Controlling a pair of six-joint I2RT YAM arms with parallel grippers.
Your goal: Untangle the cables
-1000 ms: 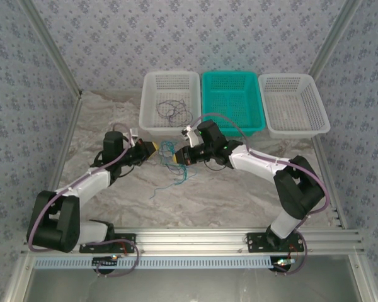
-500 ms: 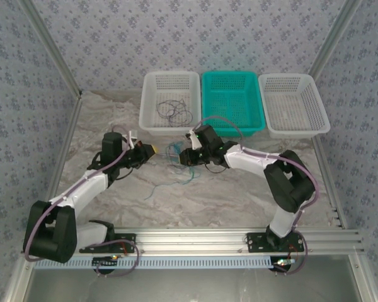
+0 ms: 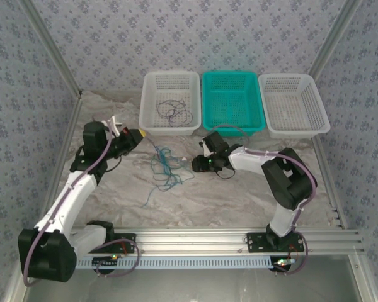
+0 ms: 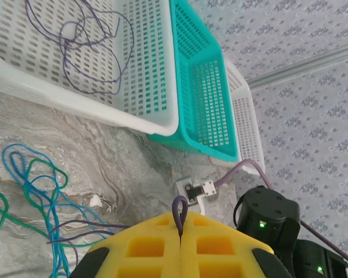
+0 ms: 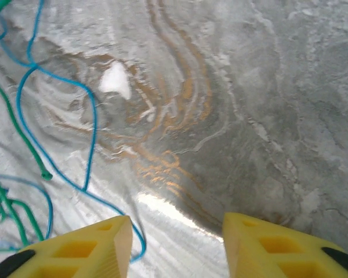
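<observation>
Three baskets stand in a row at the far side of the counter, beyond both pairs of fingers. The left basket is just beyond the left fingers and to their right, and a coiled cable lies inside it. The middle basket is beyond the right fingers, and the right basket is further to their right. The cable tangle lies on the counter between the two pairs of fingers, near the left side of the right fingers. One thin cable sits between the left fingers and leads toward the tangle.
</observation>
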